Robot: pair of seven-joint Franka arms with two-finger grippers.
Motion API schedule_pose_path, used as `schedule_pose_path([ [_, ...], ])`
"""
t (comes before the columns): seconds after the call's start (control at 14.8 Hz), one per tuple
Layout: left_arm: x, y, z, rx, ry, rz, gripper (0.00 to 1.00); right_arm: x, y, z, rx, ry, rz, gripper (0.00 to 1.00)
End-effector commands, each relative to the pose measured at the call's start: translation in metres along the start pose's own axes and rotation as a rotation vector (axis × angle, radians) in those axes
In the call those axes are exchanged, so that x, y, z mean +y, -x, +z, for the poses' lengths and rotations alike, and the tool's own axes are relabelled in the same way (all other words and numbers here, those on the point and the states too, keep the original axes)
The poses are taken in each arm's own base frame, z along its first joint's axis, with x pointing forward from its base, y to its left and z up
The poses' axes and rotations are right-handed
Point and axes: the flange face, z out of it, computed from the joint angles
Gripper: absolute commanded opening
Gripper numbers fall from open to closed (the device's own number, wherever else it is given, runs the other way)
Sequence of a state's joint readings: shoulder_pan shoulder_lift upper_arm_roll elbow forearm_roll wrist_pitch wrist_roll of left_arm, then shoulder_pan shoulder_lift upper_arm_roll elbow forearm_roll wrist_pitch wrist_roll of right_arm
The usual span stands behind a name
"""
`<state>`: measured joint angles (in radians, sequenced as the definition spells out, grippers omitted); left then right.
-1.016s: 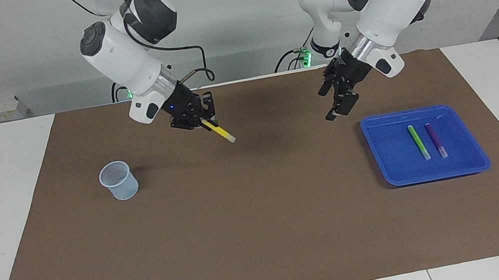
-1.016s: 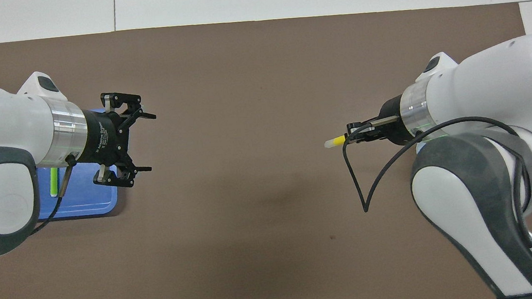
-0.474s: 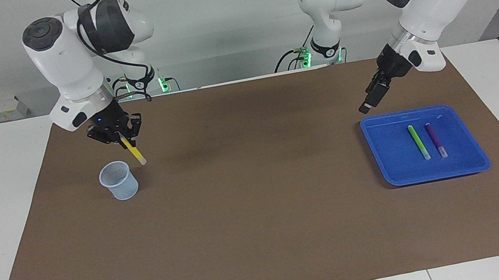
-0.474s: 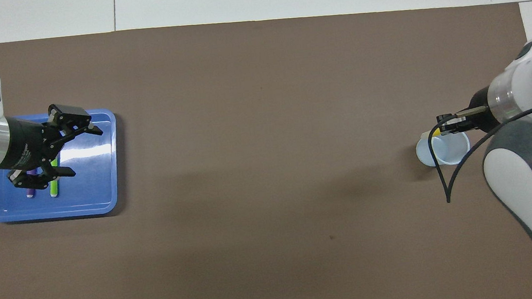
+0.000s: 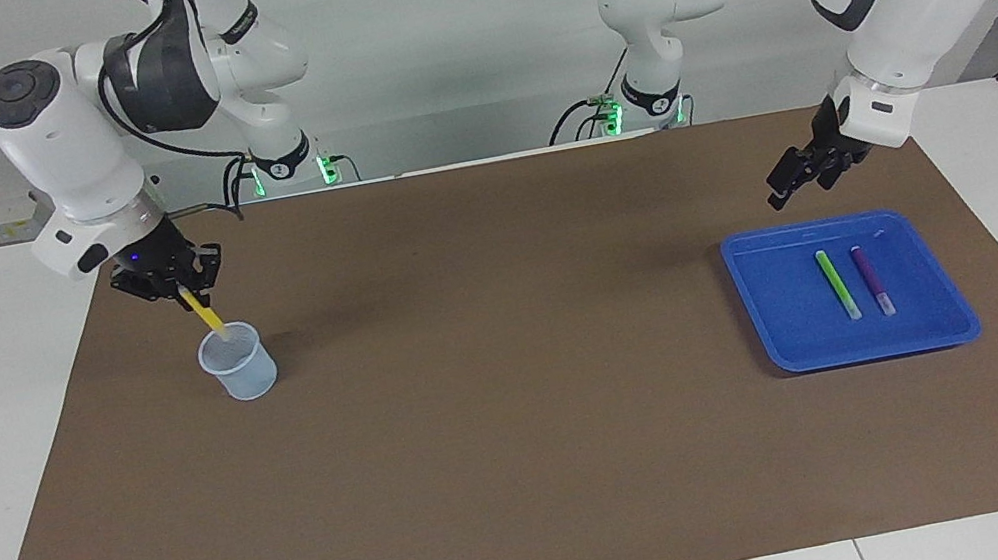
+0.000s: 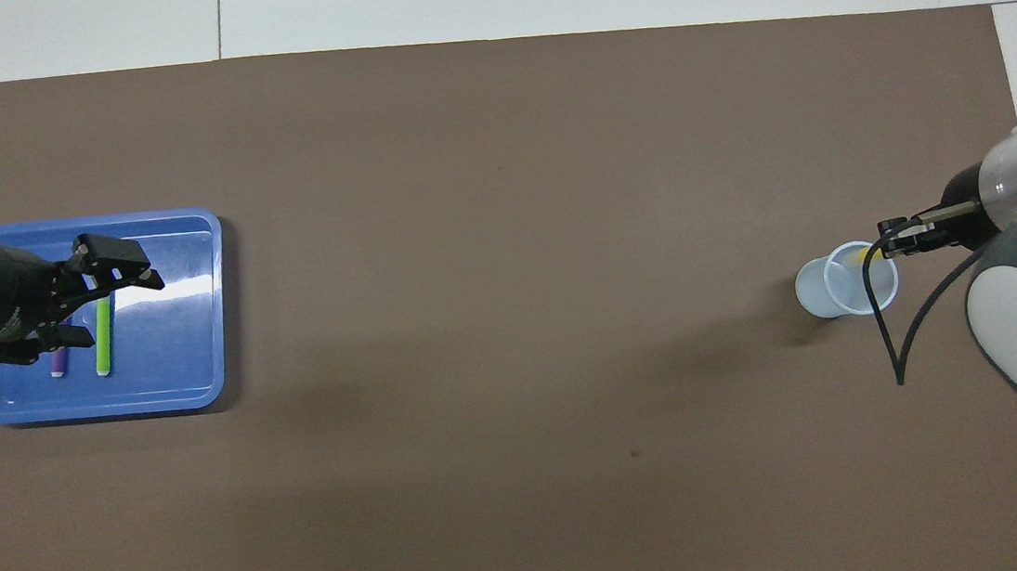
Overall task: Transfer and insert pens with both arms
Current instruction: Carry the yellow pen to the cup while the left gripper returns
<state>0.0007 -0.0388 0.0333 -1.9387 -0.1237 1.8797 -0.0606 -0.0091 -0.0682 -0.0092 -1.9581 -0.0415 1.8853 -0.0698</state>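
Observation:
My right gripper (image 5: 178, 285) is shut on the yellow pen (image 5: 207, 316), which slants down with its lower end at the mouth of a pale blue cup (image 5: 238, 362). From overhead the right gripper (image 6: 891, 239) sits at the rim of the cup (image 6: 847, 281) and a bit of the yellow pen (image 6: 861, 257) shows inside. The green pen (image 5: 836, 284) and purple pen (image 5: 872, 280) lie side by side in a blue tray (image 5: 775, 295). My left gripper (image 5: 798, 185) hangs open and empty over the tray; overhead, the left gripper (image 6: 121, 310) covers part of the green pen (image 6: 104, 343) and purple pen (image 6: 57, 365).
A brown mat (image 5: 525, 438) covers most of the white table. The tray (image 6: 190, 372) stands toward the left arm's end, the cup toward the right arm's end. Two small white arm bases with green lights stand at the robots' edge.
My right gripper has carried the yellow pen from over the mat's middle to the cup and tilted it down into the mouth. My left gripper has swung out over the tray, still open.

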Motion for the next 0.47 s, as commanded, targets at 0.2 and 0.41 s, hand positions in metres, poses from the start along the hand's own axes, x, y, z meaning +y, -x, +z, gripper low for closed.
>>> schedule_pose_path([
  [0.2,-0.042,-0.018,0.071,0.049,-0.058,0.24,1.0,0.002,0.026,0.027,0.024,0.023,-0.021,0.0],
  [0.41,-0.049,-0.032,0.099,0.048,-0.126,0.284,1.0,0.002,0.028,0.041,0.035,0.023,-0.023,0.0],
])
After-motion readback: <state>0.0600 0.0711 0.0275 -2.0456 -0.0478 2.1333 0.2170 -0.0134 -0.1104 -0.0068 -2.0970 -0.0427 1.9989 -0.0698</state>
